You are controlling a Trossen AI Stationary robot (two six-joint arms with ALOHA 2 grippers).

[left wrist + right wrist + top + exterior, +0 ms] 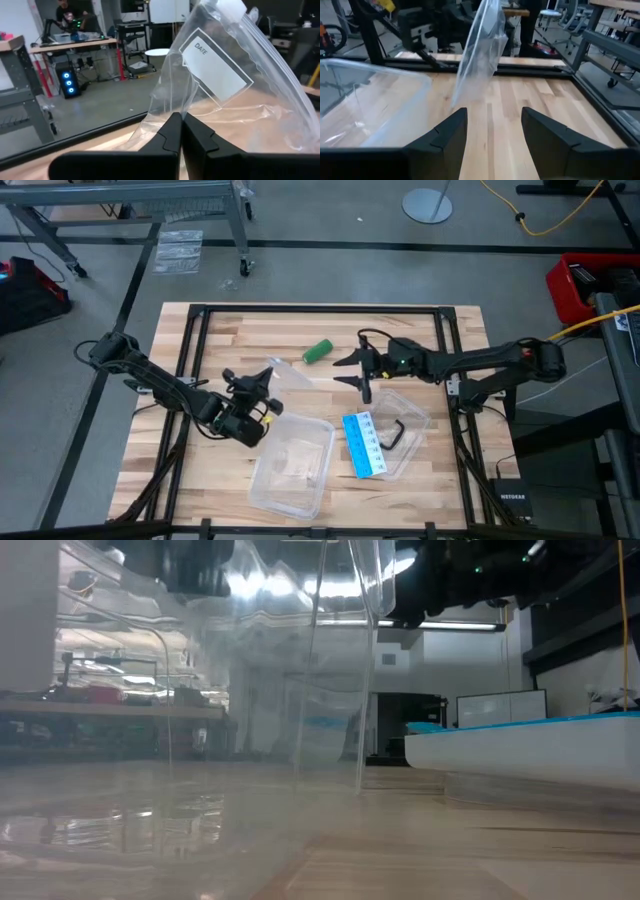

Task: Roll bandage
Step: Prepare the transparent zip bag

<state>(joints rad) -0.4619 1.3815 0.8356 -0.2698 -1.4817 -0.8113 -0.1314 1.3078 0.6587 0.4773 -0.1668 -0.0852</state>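
Left tool [262,406] clamped on clear bag [285,372]; right tool [352,371] wide; bandage [318,351] a small green roll, untouched

Lab: workbenches [75,45], glowing computer [67,82]

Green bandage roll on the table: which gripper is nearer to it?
Right. The right gripper, open, sits just beside the bandage, toward the table's right side. The left gripper, shut on a clear plastic bag, is farther off, toward the near-left.
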